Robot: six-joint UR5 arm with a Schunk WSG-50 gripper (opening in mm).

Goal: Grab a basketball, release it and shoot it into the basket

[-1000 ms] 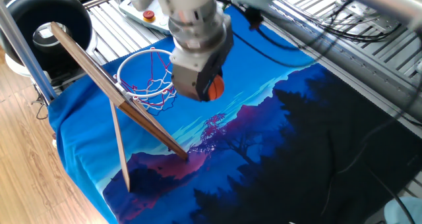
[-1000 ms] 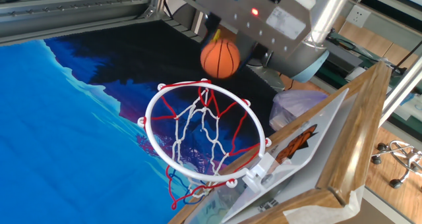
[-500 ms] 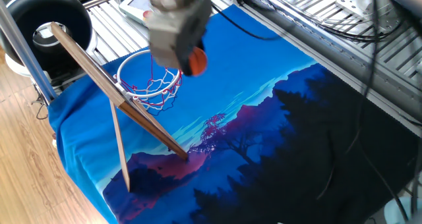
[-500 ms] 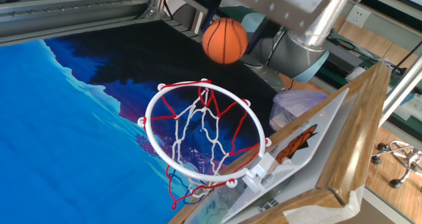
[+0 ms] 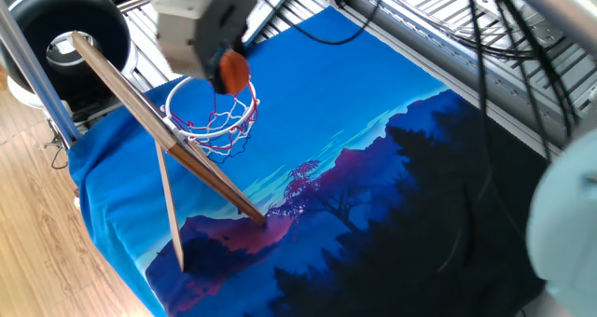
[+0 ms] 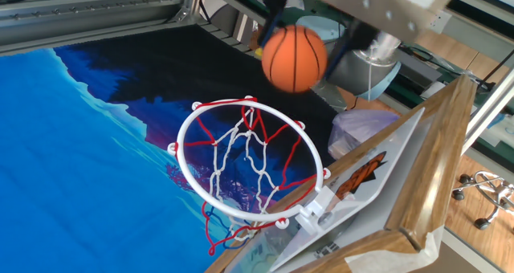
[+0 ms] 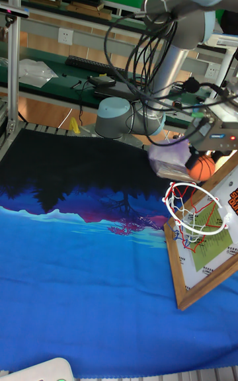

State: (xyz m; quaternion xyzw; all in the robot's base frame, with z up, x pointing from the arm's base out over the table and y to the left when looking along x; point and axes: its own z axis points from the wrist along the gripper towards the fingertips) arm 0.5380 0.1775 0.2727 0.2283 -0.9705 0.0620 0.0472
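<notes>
no legible text, backboard sticker (image 6: 360, 177) print too small to read

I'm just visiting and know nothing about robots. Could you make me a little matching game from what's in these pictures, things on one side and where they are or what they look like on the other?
Things:
1. basketball
2. basket
3. black tub
4. cloth

Descriptions:
A. blue landscape print spread over the table
B. held in the gripper above the hoop
C. white ring fixed to a slanted wooden backboard
D. standing off the table behind the backboard

Pairs: 1-B, 2-C, 3-D, 4-A
</notes>
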